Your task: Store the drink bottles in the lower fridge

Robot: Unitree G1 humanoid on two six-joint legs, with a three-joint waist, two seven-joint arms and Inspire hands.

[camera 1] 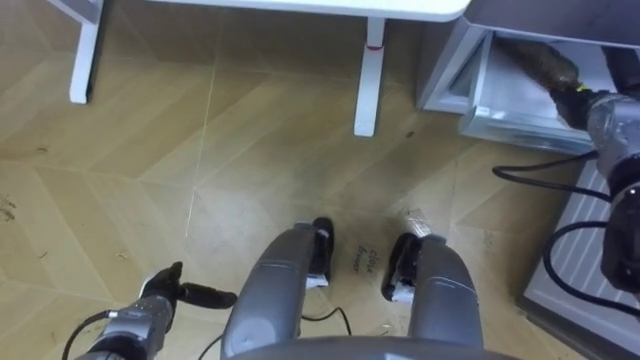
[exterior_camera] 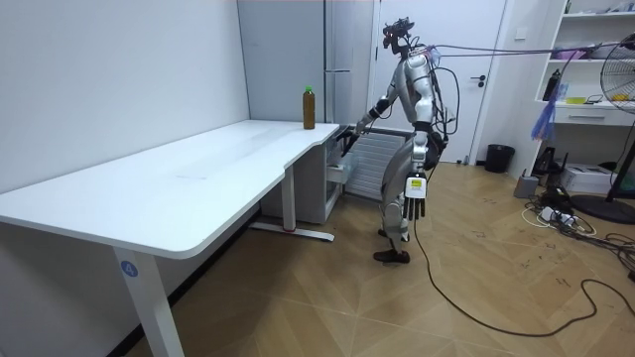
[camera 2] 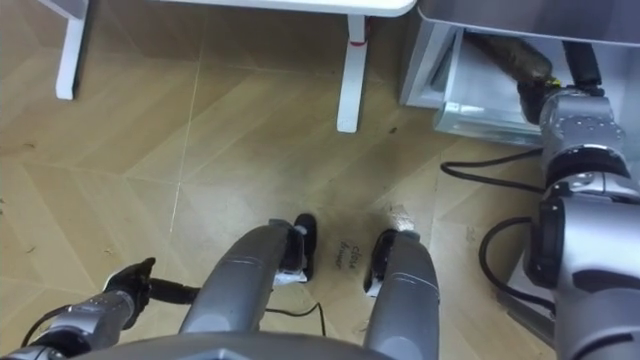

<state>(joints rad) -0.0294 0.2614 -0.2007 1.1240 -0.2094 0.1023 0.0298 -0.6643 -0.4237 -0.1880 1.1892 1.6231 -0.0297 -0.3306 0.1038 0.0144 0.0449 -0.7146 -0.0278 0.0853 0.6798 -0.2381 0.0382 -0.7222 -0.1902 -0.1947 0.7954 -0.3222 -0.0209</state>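
Stands at the far end of the white desk, turned toward the fridge with its lower compartment open. Holds the right hand out into that opening, right at the near end of a brown bottle lying slantwise there; cannot tell whether gripping or merely touching. Hangs the left hand low beside the left leg, spread loose and empty. Hemmed in on the right by the swung-out fridge door, just beside the right leg, and ahead by a desk leg near the compartment. Farther off: a dark bin, a fan, shelves. Counted: two bottles, the second bottle upright, green-capped, on the desk end nearest the fridge; two desk legs ahead; one bin; one fan.
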